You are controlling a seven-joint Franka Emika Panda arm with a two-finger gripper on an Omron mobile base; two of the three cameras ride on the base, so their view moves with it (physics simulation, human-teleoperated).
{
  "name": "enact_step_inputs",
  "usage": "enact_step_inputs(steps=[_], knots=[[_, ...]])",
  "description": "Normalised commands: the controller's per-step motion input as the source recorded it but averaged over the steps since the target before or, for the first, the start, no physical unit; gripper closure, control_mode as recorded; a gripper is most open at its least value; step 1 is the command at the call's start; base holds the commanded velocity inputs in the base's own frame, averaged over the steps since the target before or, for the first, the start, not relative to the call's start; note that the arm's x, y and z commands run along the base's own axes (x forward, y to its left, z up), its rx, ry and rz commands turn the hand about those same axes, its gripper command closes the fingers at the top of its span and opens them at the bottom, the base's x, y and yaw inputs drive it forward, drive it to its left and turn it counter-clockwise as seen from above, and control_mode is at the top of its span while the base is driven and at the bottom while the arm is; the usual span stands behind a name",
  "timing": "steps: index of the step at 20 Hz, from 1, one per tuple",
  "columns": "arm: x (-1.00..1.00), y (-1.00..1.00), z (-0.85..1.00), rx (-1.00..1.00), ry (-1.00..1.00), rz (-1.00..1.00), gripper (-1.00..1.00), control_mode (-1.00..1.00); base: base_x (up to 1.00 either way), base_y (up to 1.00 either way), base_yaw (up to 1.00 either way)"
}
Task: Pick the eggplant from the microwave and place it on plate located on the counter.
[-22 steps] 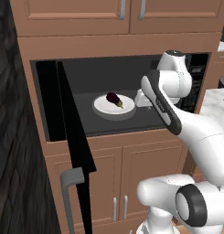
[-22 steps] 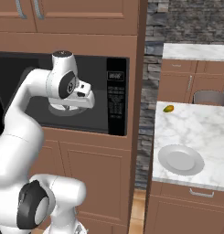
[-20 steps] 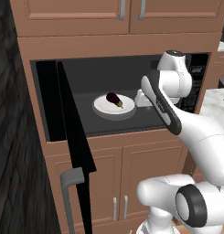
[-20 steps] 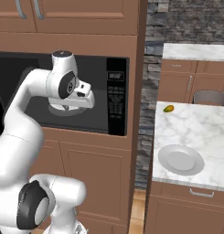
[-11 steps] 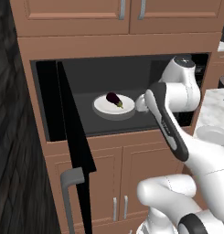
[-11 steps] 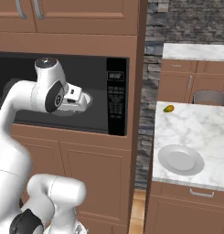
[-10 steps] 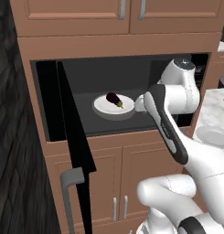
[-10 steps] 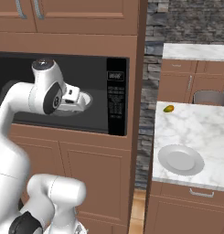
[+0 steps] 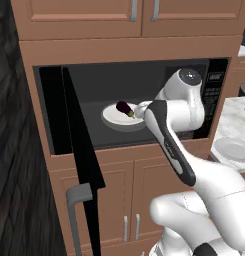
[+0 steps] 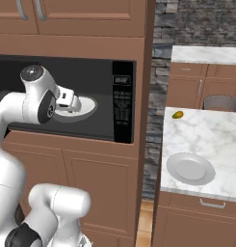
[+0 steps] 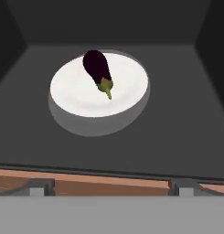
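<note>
The eggplant [image 11: 97, 67] is dark purple with a green stem cap. It lies on a bright white plate [image 11: 81, 98] inside the microwave [image 9: 94, 87]. My gripper [image 11: 111, 187] hangs at the cavity's front edge, open, fingertips [image 11: 38, 187] wide apart, nothing between them. It points at the eggplant [image 9: 125, 108], which is still a little ahead. In the left base view the gripper [image 9: 140, 111] sits just right of the eggplant. The pale grey plate [image 10: 190, 169] lies bare on the marble counter [image 10: 211, 137], to the right of the microwave [image 10: 52, 79].
The tall black microwave door [image 9: 76, 145] stands swung out on the left. The button panel [image 10: 122, 103] bounds the cavity on the right. A small yellow-green fruit [image 10: 177, 115] sits at the back of the counter.
The arm has swung its hand down and leftward to the mouth of the microwave. The jaws have gone from shut to open. The eggplant has not moved.
</note>
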Motion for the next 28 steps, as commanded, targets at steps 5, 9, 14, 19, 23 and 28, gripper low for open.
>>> enact_step_inputs(steps=[5, 9, 14, 19, 23, 28], knots=[[0.65, 0.20, 0.06, 0.00, -0.07, 0.00, -1.00, -1.00, 0.00, 0.00, 0.00], [0.66, 0.10, -0.25, 0.00, -0.04, 0.00, -1.00, -1.00, 0.00, 0.00, 0.00], [0.22, 0.00, -0.48, 0.00, -0.08, 0.05, -1.00, -1.00, 0.00, 0.00, 0.00], [0.35, 0.18, 0.02, 0.00, -0.01, 0.02, -1.00, -1.00, 0.00, 0.00, 0.00], [0.49, 0.23, 0.12, 0.00, 0.03, 0.00, -1.00, -1.00, 0.00, 0.00, 0.00], [0.36, 0.03, 0.02, 0.00, 0.07, 0.01, -1.00, -1.00, 0.00, 0.00, 0.00]])
